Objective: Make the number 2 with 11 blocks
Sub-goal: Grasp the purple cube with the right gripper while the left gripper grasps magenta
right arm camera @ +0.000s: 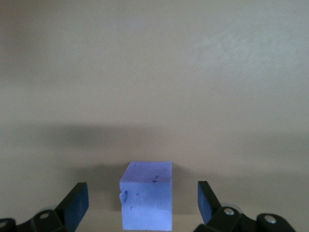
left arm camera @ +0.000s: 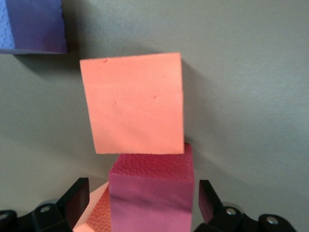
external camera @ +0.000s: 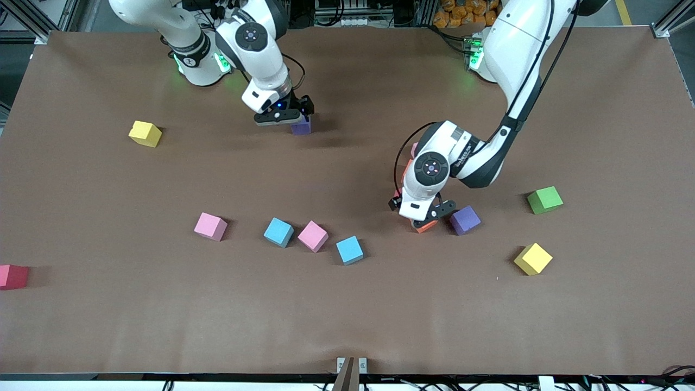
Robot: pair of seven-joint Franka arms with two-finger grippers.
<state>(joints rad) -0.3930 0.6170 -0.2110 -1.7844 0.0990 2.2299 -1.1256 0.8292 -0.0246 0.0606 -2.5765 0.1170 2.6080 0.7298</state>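
My right gripper [external camera: 297, 116] [right arm camera: 143, 194] is open and high above a purple block [external camera: 302, 126] [right arm camera: 147, 195]. My left gripper [external camera: 423, 216] [left arm camera: 143, 194] is open too. A pink block [left arm camera: 152, 191] sits between its fingers without touching them. An orange block [left arm camera: 133, 104] [external camera: 427, 226] lies just past it, and a second orange one [left arm camera: 96, 212] sits beside the pink. Another purple block [external camera: 465, 219] [left arm camera: 34, 26] lies next to them. No digit shape shows.
Loose on the brown table [external camera: 347, 315]: yellow block [external camera: 145, 133], pink [external camera: 210, 226], light blue [external camera: 278, 232], pink [external camera: 313, 236], light blue [external camera: 349, 250], red [external camera: 13, 276] at the edge, yellow [external camera: 533, 258], and a green cube [external camera: 544, 200].
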